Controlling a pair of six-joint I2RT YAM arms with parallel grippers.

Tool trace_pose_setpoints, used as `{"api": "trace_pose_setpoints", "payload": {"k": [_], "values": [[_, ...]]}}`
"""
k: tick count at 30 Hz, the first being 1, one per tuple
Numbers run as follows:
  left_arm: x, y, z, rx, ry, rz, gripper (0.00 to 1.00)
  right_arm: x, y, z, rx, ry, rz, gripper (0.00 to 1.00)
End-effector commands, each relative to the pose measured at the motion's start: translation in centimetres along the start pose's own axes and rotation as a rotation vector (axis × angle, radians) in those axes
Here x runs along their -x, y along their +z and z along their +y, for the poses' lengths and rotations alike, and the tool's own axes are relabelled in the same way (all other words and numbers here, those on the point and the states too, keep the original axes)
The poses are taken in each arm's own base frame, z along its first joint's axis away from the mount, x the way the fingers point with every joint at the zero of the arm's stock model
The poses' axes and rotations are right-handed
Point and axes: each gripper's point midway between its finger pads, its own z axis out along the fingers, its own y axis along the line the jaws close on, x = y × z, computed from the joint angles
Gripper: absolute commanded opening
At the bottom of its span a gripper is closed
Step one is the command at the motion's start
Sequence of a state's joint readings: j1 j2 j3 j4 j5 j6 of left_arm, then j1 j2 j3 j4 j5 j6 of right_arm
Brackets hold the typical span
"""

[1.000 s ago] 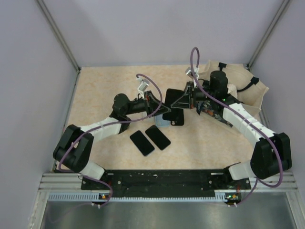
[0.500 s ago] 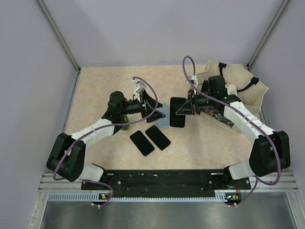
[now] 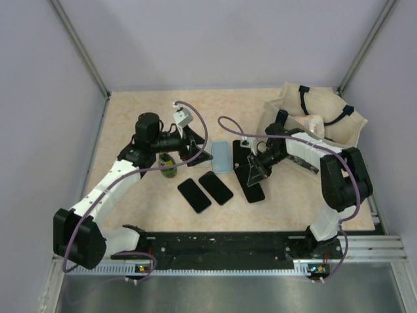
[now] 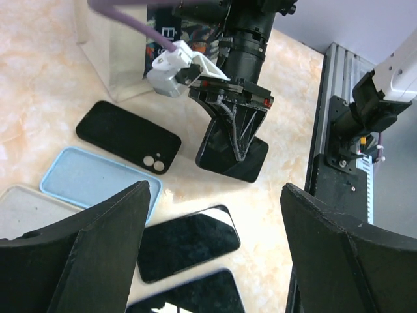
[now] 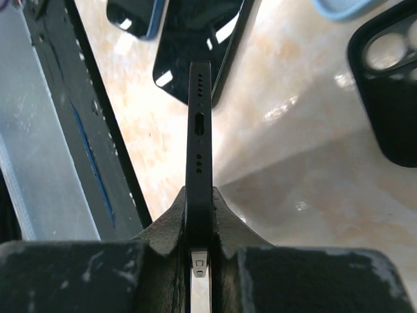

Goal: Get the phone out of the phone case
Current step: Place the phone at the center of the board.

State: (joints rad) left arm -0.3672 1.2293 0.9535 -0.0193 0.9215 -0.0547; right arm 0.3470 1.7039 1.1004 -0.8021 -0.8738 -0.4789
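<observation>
Beige marbled counter [image 3: 143, 111] fills the floor of a lavender-walled booth, and the action sits at its middle. The right claw [image 5: 199, 199] is clamped on a slim black slab phone [image 5: 199, 117], its fingers [image 5: 171, 225] pinching the two flat faces so that the edge with the charging port and speaker holes faces back toward the wrist. The left wrist view shows the phone tilted, low end down. I cannot tell whether that end touches the counter or hangs just above it.

The phone is already out of its case. The empty matte black case with round camera cut-outs [image 4: 128, 137] lies flat just on the far side of the claw. A pale blue soft case [image 4: 91, 184] lies beside it to the left. Two more black glass phones [image 3: 194, 194] [image 3: 215, 187] lie side by side to the near left, apart from the held one. The left claw [image 4: 215, 189] hangs spread wide with nothing between its fingers. A cream canvas bag [image 3: 339, 127] slumps in the far right corner.

The step in hand looks like setting the phone down. Done well, the low edge meets bare counter first, and the wrist then rolls so the phone lies flat before the fingers part. It should land clear of the black case and the neighbouring phones, so it neither leans on a rim nor slides.
</observation>
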Motion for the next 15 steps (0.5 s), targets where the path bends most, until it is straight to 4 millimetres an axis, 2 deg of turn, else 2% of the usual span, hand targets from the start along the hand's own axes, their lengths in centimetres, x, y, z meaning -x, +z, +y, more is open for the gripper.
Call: {"api": "trace_pose_setpoints", "payload": {"k": [1, 6, 11, 15], "values": [[0.7, -1.4, -0.5, 0.023, 0.049, 0.023, 0.86, -0.6, 0.9, 0.6, 0.048, -0.059, 0.081, 0.0], [1.0, -1.8, -0.8, 0.027, 0.054, 0.02, 0.85, -1.9, 2.3, 0.5, 0.092, -0.041, 0.131, 0.0], [1.1, -1.9, -1.2, 0.015, 0.049, 0.016, 0.84, -2.1, 3.1, 0.2, 0.121, -0.018, 0.164, 0.0], [1.2, -2.0, -1.4, 0.01, 0.051, 0.013, 0.84, -2.3, 3.9, -0.8, 0.116, 0.006, 0.197, 0.02]]}}
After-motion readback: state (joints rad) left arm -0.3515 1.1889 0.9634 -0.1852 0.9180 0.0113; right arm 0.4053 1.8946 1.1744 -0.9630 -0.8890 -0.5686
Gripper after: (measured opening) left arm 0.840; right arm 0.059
